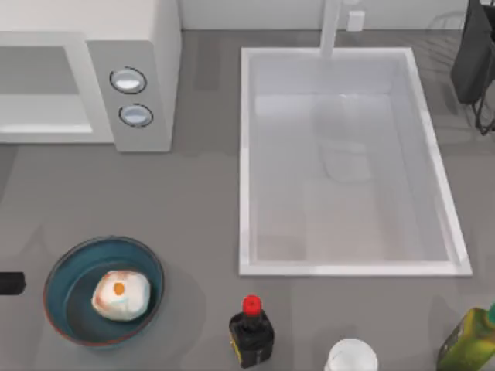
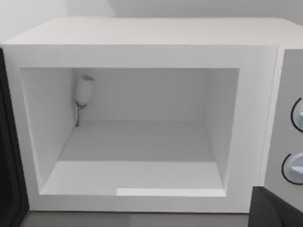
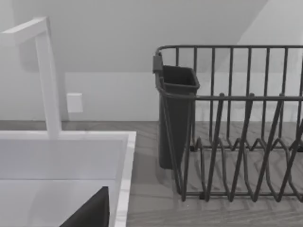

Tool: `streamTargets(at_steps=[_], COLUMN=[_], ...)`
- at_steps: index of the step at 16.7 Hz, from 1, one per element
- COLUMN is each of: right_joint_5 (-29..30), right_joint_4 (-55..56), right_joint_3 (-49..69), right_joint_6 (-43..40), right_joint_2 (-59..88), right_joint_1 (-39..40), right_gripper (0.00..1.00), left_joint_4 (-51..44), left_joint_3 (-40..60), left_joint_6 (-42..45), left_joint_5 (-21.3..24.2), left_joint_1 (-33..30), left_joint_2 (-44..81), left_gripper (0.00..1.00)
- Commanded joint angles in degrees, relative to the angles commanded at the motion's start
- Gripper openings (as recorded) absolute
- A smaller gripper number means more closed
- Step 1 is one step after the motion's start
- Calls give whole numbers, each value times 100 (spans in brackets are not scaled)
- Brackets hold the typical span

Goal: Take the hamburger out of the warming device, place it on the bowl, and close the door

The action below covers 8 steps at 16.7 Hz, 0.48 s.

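Note:
The hamburger (image 1: pixel 121 294), a pale lump with an orange patch, lies in the blue-teal bowl (image 1: pixel 63 272) at the front left of the table. The warming device (image 1: pixel 147 46) stands at the back left, its two knobs facing forward. Its cavity (image 2: pixel 137 142) is bare inside, and the door (image 2: pixel 6 151) stands swung open as a dark strip beside the opening. A dark part of my left gripper (image 1: pixel 9 284) shows at the table's left edge, just left of the bowl; the left wrist view faces the open cavity. My right gripper (image 3: pixel 90 213) faces the sink's back right corner.
A white sink (image 1: pixel 249 154) with a faucet (image 1: pixel 331 27) fills the middle right. A dark dish rack (image 1: pixel 473 54) stands at the back right. Along the front edge are a red-capped dark bottle (image 1: pixel 251 334), a white cup (image 1: pixel 352 357) and a green bottle (image 1: pixel 469 342).

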Motion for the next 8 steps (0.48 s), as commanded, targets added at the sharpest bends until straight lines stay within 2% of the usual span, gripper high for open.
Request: streamTargets(at_steps=[5, 8], right_joint_5=[0, 0], right_joint_4=[0, 0], right_joint_3=[0, 0], right_joint_6=[0, 0], right_joint_2=[0, 0], right_joint_1=[0, 0], right_gripper=[100, 100], left_joint_4=[857, 1068], left_joint_3=[54, 68], left_joint_6=[14, 18], left_joint_5=[401, 502], left_joint_1=[399, 500], left_joint_2=[925, 1146], left_gripper=[0, 0])
